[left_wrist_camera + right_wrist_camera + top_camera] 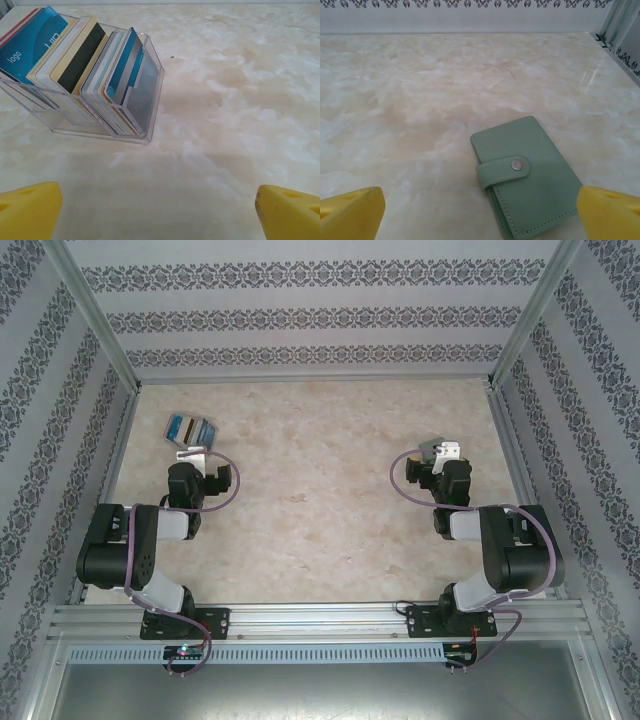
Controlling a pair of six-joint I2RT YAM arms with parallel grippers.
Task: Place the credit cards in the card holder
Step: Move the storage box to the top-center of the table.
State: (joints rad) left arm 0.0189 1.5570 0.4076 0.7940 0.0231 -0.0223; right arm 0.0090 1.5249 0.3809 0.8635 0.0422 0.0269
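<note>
Tray [149, 85]: one, clear plastic, at the far left of the bench [420, 90]; I count three leaning bundles of credit cards [75, 55] in it, too tightly packed to count singly.
Card holder [530, 175]: one, pale green, lying flat on the bench, snapped closed.
Left end effector [160, 210]: fingers apart, facing the tray.
Right end effector [480, 212]: fingers apart, card holder just ahead.

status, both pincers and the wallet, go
Left pincer open, facing cards filed in clear tray. Right pincer open, just short of wallet, lying flat, snap fastened. Nothing blocking either.
</note>
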